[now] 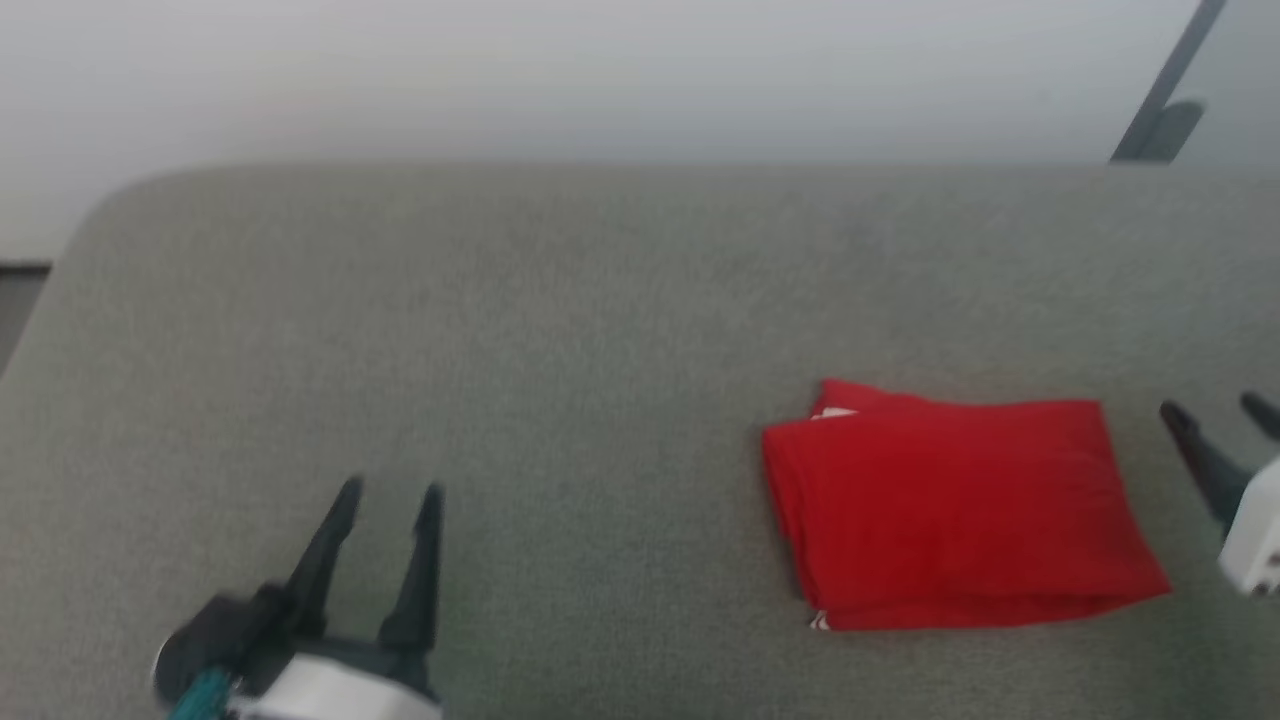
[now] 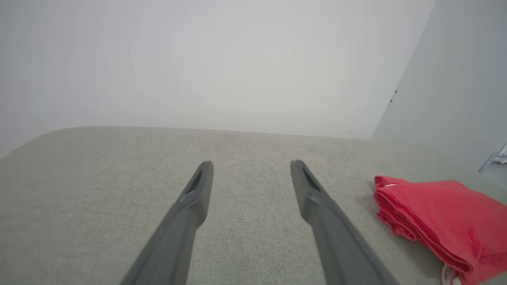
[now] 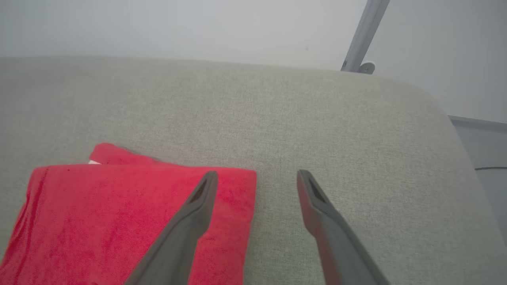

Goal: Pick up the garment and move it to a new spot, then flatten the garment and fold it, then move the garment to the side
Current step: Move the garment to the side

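garment (image 1: 960, 505) folded, seemingly flat | left fingers (image 1: 325, 555), right fingers (image 1: 1200, 460) spread, empty | pad (image 1: 500, 300) far edge well apart

Left hand (image 1: 391, 488) and right hand (image 1: 1212, 405), jaws wide, both empty.

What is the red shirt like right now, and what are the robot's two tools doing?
shirt: folded into a neat rectangle, lying flat on the grey table, not held.
left tool: open, empty, well away from the shirt on its left.
right tool: open, empty, by the shirt's right edge.
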### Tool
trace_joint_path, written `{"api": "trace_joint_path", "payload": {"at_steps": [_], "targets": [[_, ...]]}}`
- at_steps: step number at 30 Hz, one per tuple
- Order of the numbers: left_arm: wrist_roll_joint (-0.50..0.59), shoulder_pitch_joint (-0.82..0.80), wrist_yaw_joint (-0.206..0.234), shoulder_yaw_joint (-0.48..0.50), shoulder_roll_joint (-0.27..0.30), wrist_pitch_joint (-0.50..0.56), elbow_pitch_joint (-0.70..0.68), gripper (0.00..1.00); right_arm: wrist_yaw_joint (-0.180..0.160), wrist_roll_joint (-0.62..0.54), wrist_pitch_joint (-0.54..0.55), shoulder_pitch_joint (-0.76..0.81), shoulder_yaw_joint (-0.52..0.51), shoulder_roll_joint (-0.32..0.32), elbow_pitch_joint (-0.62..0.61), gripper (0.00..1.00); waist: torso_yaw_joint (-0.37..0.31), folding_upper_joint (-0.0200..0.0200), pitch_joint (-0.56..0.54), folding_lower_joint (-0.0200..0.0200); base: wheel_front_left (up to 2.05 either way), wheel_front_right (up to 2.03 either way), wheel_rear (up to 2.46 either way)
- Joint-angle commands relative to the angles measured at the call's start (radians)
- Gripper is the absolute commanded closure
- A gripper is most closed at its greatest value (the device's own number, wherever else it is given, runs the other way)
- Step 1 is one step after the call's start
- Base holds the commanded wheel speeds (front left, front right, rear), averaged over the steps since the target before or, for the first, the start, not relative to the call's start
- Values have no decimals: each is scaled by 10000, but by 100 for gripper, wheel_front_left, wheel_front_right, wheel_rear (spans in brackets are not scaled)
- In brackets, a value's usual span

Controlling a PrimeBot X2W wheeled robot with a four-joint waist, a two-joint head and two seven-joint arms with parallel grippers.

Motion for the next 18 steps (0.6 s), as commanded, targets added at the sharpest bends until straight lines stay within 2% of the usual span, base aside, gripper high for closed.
{"api": "trace_joint_path", "payload": {"at_steps": [1,6,7,8,16,17,18], "targets": [[-60,-390,-21,-155,83,-43,107,0,0,100,353,-360,59,-144,74,0,209,0,657,0,0,0,0],[-187,-1521,-21,-586,213,-43,441,0,1,677,2554,-1209,430,-620,659,0,465,0,1512,0,0,0,0],[-238,-1860,-21,-680,245,-43,484,0,0,926,3460,-1374,591,-791,846,0,557,0,1755,0,0,0,0],[-263,-2018,-21,-716,267,-43,485,0,0,1047,3867,-1416,691,-874,860,0,598,0,1891,0,0,0,0],[-251,-3036,-21,-912,437,-43,411,0,1,1367,5159,-1457,884,-764,927,0,708,0,2760,0,0,0,0],[-258,-3140,-21,-920,469,-43,410,0,1,1389,5173,-1489,920,-725,878,9,679,0,2840,0,0,0,0],[-265,-3232,-21,-943,517,-43,411,0,3,1383,5154,-1524,968,-677,827,64,631,0,2915,0,0,0,0]]}}
